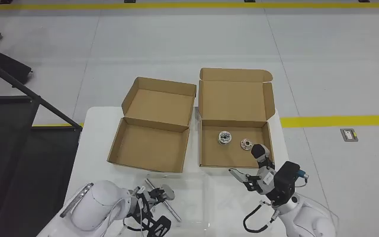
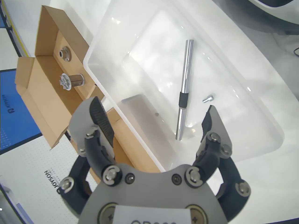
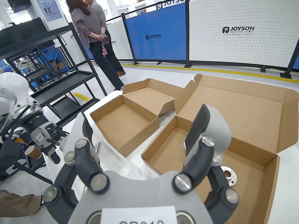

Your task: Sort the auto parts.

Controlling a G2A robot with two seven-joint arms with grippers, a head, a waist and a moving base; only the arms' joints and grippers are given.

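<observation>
White table (image 1: 95,127), floor around it on all sides we can see. We note three things directly on it. Left box (image 1: 148,145), brown cardboard, sits on the far half, lid flipped open toward the far edge. Right box (image 1: 210,151), same kind and lid likewise open, stands just beside it and reaches close to the table's right edge. Clear bin (image 1: 207,201), shallow and transparent, lies on the near half, its far rim just beside the right box's near wall.

Our right end effector (image 3: 145,122) gapes wide. We see a flanged part (image 3: 228,175) in the nearer cardboard box (image 3: 168,149), the farther box (image 3: 126,123) alongside.
</observation>
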